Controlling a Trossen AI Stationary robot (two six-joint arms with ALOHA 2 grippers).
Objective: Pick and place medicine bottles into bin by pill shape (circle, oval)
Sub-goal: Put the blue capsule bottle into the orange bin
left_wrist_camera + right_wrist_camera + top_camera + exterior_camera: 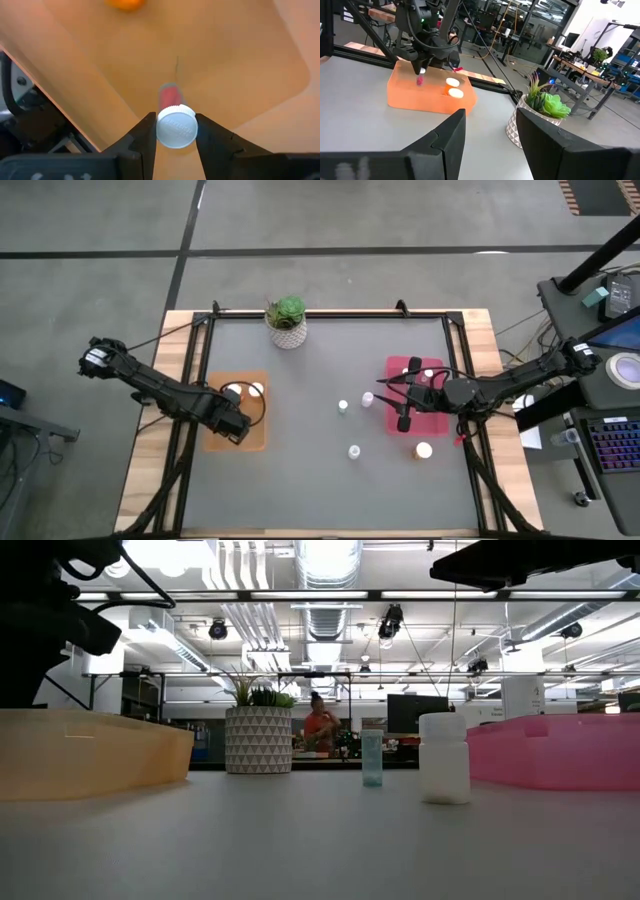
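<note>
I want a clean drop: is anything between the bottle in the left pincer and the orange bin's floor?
Nothing visible. The left pincer holds the bottle by its cap above bare floor of the orange bin. The bottles already inside lie off to one side.

From above, the left gripper covers part of the orange bin, so the bottle it carries is hidden there. The pill shapes inside the bottles on the worktop are too small to tell. The right gripper's fingers are cut off at the wrist picture's edge.
</note>
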